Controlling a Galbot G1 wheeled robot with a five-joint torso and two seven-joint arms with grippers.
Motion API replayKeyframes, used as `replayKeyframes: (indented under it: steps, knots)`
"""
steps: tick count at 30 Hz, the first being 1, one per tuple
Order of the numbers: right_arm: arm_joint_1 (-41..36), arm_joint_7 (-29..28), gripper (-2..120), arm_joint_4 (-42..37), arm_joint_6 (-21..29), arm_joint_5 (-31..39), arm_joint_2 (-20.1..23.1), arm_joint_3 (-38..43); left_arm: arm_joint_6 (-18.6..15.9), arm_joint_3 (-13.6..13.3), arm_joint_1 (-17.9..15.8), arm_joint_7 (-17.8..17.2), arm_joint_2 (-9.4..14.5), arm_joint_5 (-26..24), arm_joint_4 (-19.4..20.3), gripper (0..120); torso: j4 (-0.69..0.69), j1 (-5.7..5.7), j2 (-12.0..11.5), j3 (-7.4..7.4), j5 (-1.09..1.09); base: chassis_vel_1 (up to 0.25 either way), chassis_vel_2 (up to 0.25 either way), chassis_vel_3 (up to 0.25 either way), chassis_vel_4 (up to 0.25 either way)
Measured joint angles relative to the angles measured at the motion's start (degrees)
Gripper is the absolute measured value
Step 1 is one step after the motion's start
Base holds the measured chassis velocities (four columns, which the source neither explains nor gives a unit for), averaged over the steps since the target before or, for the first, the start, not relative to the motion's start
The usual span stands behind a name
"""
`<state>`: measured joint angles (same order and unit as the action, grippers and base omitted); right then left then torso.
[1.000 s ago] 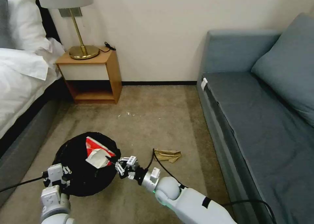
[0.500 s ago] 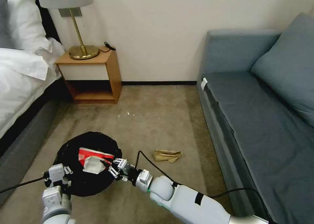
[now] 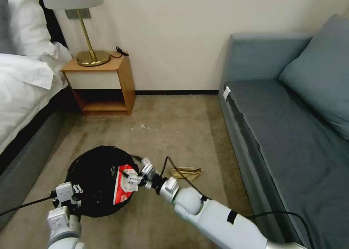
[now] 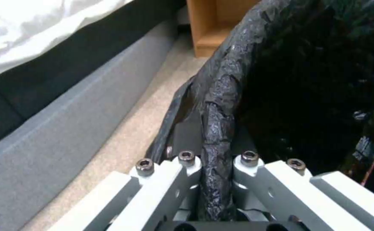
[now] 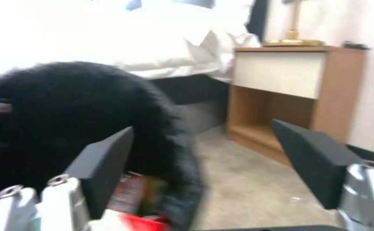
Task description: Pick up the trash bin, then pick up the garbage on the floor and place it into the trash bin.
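At the left of the head view, a bed (image 3: 21,96) with white bedding runs along the edge, and a wooden nightstand (image 3: 101,85) with a brass lamp (image 3: 89,41) stands beside it against the wall. Low in that corner the left gripper (image 3: 67,198) sits at the near rim of the trash bin (image 3: 96,180), whose black bag covers the whole body from this angle. The left wrist view gives what the head view cannot: the fingers (image 4: 182,179) are closed onto a ridge of the crinkly black liner (image 4: 221,106) at the rim, with the bed's grey base and the carpet running past outside the bin.

At the bin's right-hand edge, a red-and-white packet (image 3: 123,185) leans upright at the rim, seemingly just inside it. The right gripper (image 3: 136,176) is beside it, at the rim. From the head view its jaws are hard to read; the right wrist view shows the two dark pads (image 5: 105,160) standing wide apart with nothing between them, the bin's black side (image 5: 80,109) looming close and a strip of red packet (image 5: 140,221) low down.

Further right on the carpet (image 3: 174,132), crumpled tan paper (image 3: 186,173) lies just behind the right wrist, apart from the bin. A blue-grey sofa (image 3: 291,125) fills the right side.
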<state>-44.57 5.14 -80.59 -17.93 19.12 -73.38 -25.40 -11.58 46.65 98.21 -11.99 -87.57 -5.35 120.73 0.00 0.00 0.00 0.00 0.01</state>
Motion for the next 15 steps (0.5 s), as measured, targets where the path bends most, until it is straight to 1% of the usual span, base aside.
replayKeyframes:
  steps: [2, 3, 7, 8, 10, 12, 13, 15]
  knots:
    - [0.0, -1.3, 98, 0.0, 3.4, -2.1, 1.5, 2.3, 0.0, 0.2, 0.0, 0.0, 0.2, 0.0, 0.0, 4, -0.01, 0.0, 0.0, 0.0, 0.0, 0.0, 0.0, 0.0, 0.0]
    - [0.0, -1.3, 98, 0.0, 3.4, -2.1, 1.5, 2.3, 0.0, 0.2, 0.0, 0.0, 0.2, 0.0, 0.0, 4, -0.01, 0.0, 0.0, 0.0, 0.0, 0.0, 0.0, 0.0, 0.0]
    - [0.2, -2.3, 100, 3.8, 12.4, -6.3, 3.8, 6.1, 0.0, 0.8, 0.2, 0.0, 0.7, -0.2, 0.5, 4, -0.01, 0.0, 0.0, 0.0, -0.01, 0.0, 0.0, 0.0, 0.0]
    - [0.2, -2.3, 100, 3.8, 12.4, -6.3, 3.8, 6.1, 0.0, 0.8, 0.2, 0.0, 0.7, -0.2, 0.5, 4, -0.01, 0.0, 0.0, 0.0, -0.01, 0.0, 0.0, 0.0, 0.0]
    - [0.7, 0.0, 100, 7.8, 17.1, -8.9, 4.0, 8.2, 0.0, 0.9, 0.3, 0.0, 0.9, -0.2, 0.7, 4, -0.02, 0.0, 0.0, 0.0, -0.01, 0.0, 0.0, 0.0, 0.0]
    - [1.5, 2.7, 100, 11.4, 19.6, -10.8, 3.8, 9.3, 0.0, 1.0, 0.4, 0.0, 1.0, -0.2, 0.9, 4, -0.01, 0.0, 0.0, 0.0, 0.0, 0.0, 0.0, 0.0, 0.0]
    - [1.5, 2.7, 100, 11.4, 19.6, -10.8, 3.8, 9.3, 0.0, 1.0, 0.4, 0.0, 1.0, -0.2, 0.9, 4, -0.01, 0.0, 0.0, 0.0, 0.0, 0.0, 0.0, 0.0, 0.0]
    - [2.3, 4.8, 100, 14.6, 22.0, -14.9, 3.3, 10.2, 0.0, 1.1, 0.4, 0.0, 1.1, -0.2, 0.9, 4, 0.0, 0.0, 0.0, 0.0, 0.0, 0.0, 0.0, 0.0, 0.0]
